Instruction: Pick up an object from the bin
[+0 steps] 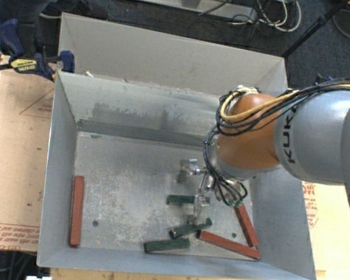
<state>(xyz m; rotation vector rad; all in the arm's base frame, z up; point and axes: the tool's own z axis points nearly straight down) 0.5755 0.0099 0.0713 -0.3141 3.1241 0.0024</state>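
**Grey metal bin: contents and gripper position**

Container: grey metal bin [61, 151], open-topped, with sloping walls and a scuffed flat floor.

Landmark: two-finger gripper [201, 203], hanging below the arm's orange wrist cover [248, 138], low over the floor. Whether it is open or closed cannot be told.

Contents: six loose pieces, all lying flat on the floor.

1. Short dark green flat bar [178, 200]: just left of the gripper and the nearest piece to it. Contact cannot be judged.
2. Tilted dark green bar [190, 229]: just below the gripper, toward the near wall.
3. Longer dark green bar [159, 246]: further below and left of the gripper.
4. Slanting red-brown flat stick [246, 225]: just right of the gripper, at the foot of the right wall.
5. Level red-brown flat stick [227, 244]: below and right of the gripper, meeting item 4 at its right end.
6. Lone red-brown flat stick [76, 211]: well apart to the gripper's left.
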